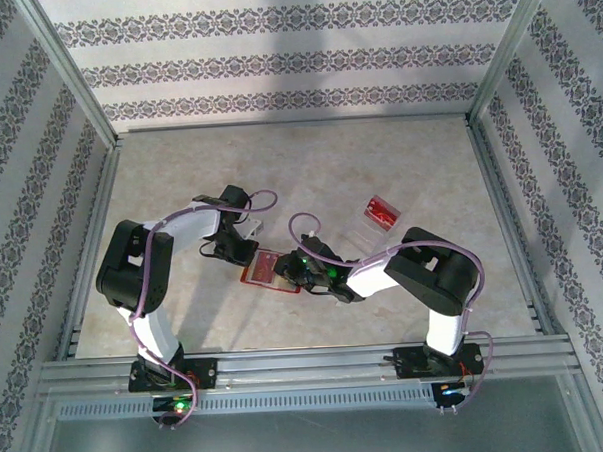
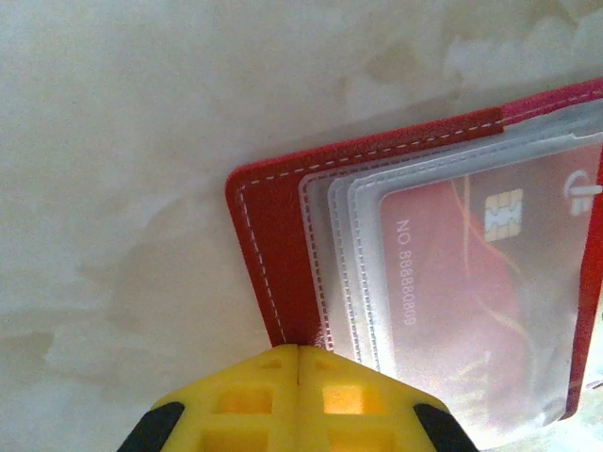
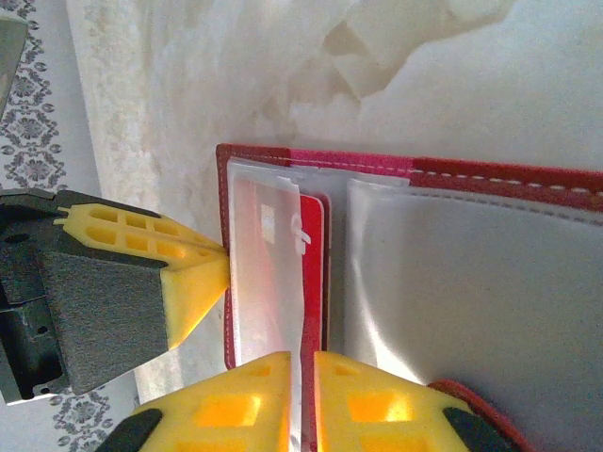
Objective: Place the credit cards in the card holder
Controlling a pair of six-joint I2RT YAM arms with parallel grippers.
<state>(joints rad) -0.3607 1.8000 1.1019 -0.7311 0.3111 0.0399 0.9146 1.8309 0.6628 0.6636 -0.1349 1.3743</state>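
Observation:
The card holder (image 1: 266,268) lies open on the table, a red wallet with clear sleeves (image 2: 273,235) (image 3: 490,174). One red credit card (image 2: 443,273) with a chip sits inside a sleeve. In the right wrist view a bare red strip of that credit card (image 3: 313,245) sticks out of the sleeve mouth. My left gripper (image 1: 238,254) (image 2: 300,348) is shut, tips pressed on the wallet's outer edge. My right gripper (image 1: 295,269) (image 3: 301,363) stands a narrow gap open over the card's strip. The left gripper's yellow fingers (image 3: 193,282) touch the wallet's left edge.
A clear plastic tray (image 1: 366,221) with more red cards (image 1: 381,210) sits to the right behind the wallet. Metal frame rails (image 1: 307,361) run along the near edge, and patterned walls close in the other sides.

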